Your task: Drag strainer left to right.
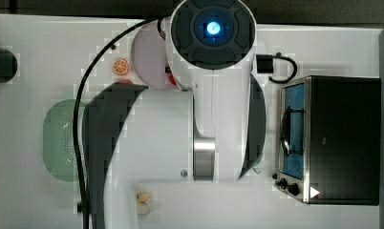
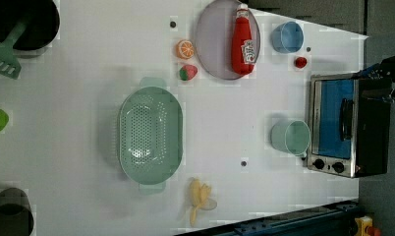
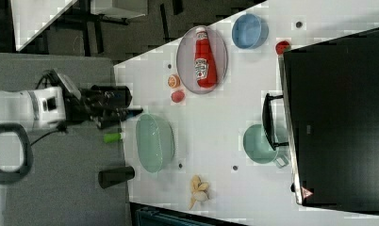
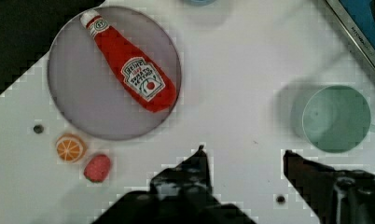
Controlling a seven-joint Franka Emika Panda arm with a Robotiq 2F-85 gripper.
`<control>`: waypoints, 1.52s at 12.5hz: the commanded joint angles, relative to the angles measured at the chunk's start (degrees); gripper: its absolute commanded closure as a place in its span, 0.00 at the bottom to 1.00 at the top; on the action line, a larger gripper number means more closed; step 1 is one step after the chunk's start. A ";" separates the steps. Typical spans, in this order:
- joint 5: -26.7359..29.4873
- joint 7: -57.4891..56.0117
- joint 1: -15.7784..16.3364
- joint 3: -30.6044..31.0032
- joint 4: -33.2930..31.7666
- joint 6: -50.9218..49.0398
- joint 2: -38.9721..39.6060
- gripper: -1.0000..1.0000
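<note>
The strainer (image 2: 150, 135) lies on the white bench (image 2: 77, 98), toward the left view's left of centre, its long axis running up and down the left view, hollow side up and with nothing inside it. In the top view it shows as a pale green oval (image 1: 61, 140) at the top view's left, partly covered by the arm (image 1: 156, 138) and a black cable (image 1: 78, 143).

The end effector (image 4: 244, 156) is released: in the wrist view its two dark fingers (image 4: 197, 163) stand well apart over bare bench, touching nothing. In the right view the end effector (image 3: 131, 112) hangs high above the bench at the right view's left, well away from the strainer.

A grey plate (image 2: 226, 39) carries a red ketchup bottle (image 2: 243, 39) lying on its side. Just beside the plate are an orange slice (image 2: 184, 48) and a strawberry (image 2: 187, 72). A mint-green mug (image 2: 290, 137) stands near a toaster oven (image 2: 350, 125), whose blue glass door faces the mug. A blue cup (image 2: 287, 37) and a small red ball-shaped thing (image 2: 300, 62) sit beyond the plate. A peeled banana (image 2: 200, 199) lies near the strainer's lower end in the left view.
</note>
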 commanded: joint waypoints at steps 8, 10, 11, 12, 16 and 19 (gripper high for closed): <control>2.33 18.54 0.17 10.68 -13.98 -1.03 -19.42 0.00; 2.36 24.49 0.27 16.05 -14.00 2.07 -17.02 0.00; 2.36 28.45 0.31 18.89 -13.99 3.18 -15.39 0.00; 2.36 32.91 0.34 21.78 -14.02 4.23 -13.49 0.00; 2.31 54.07 0.42 30.56 -14.18 10.60 -4.45 0.00; 1.63 66.19 0.49 34.03 -14.48 16.67 3.24 0.00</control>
